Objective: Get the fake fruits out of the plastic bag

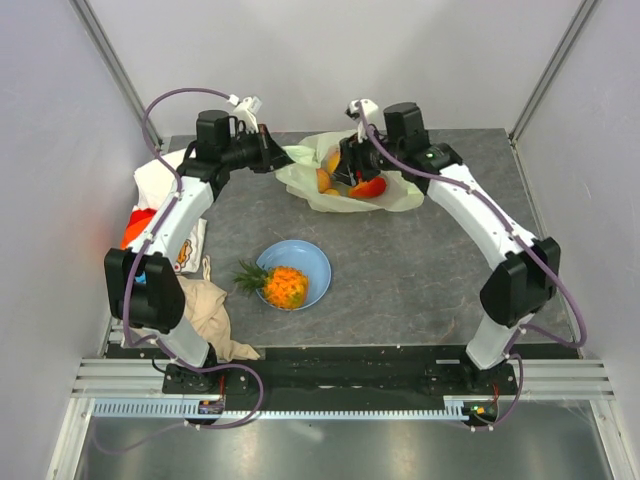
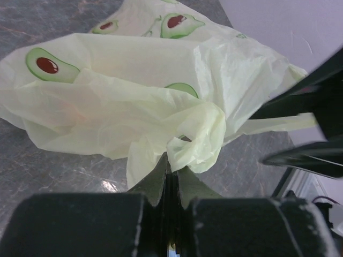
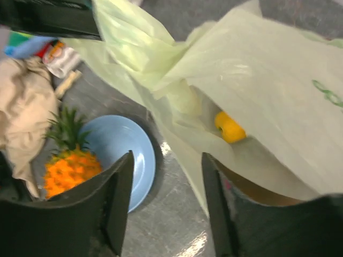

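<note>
The pale yellow-green plastic bag (image 1: 395,192) lies at the back middle of the table with its mouth open. Orange and red fake fruits (image 1: 368,186) show inside it. My left gripper (image 1: 277,157) is shut on the bag's left handle (image 2: 195,142), seen close in the left wrist view. My right gripper (image 1: 348,165) is open at the bag's mouth, above the fruits. In the right wrist view its fingers (image 3: 120,187) stand apart, and a small yellow fruit (image 3: 229,127) lies inside the bag (image 3: 268,91). The orange pineapple (image 1: 277,284) lies on the light-blue plate (image 1: 308,258).
A beige cloth (image 1: 208,315) lies at the near left. A white cloth with red and orange items (image 1: 160,215) lies along the left edge. The enclosure walls stand close behind the bag.
</note>
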Controlling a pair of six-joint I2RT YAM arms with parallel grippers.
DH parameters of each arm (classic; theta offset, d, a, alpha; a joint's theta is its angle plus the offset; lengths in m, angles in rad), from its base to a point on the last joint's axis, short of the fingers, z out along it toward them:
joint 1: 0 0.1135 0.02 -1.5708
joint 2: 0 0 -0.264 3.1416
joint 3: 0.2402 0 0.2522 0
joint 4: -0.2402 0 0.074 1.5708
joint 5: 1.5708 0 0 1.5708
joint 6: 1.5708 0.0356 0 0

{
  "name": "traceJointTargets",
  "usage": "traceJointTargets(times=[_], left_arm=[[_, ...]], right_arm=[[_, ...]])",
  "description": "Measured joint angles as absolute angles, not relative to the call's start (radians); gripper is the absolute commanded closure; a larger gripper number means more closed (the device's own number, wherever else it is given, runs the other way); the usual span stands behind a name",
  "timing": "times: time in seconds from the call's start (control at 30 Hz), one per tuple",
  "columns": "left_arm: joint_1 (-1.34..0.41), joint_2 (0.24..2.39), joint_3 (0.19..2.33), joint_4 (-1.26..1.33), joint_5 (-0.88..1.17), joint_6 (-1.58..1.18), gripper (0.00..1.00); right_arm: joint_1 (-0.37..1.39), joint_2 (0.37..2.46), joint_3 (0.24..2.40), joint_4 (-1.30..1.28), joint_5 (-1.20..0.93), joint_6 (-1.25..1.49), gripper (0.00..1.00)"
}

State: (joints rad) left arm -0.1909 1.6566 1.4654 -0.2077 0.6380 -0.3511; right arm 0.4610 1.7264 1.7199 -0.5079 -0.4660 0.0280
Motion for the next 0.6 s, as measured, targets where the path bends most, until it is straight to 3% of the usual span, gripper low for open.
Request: traceJointTargets(times=[0.13,0.23,0.6], left_arm=[[-0.191,1.643,1.434,-0.213,0.715,-0.355,0.98],[-0.191,1.641,1.428,-0.26,0.78,-0.312,0.96],[-0.179,1.642,1.395,-0.426,0.841,-0.163,0.98]], right_arm=[[0.482,1.836,1.697,-0.498,-0.424,-0.047,0.39],[0.476,1.938,1.682,-0.483,-0.377,-0.065,0.23],[0.366,2.09,1.7,-0.382,-0.252,-0.077,0.15]])
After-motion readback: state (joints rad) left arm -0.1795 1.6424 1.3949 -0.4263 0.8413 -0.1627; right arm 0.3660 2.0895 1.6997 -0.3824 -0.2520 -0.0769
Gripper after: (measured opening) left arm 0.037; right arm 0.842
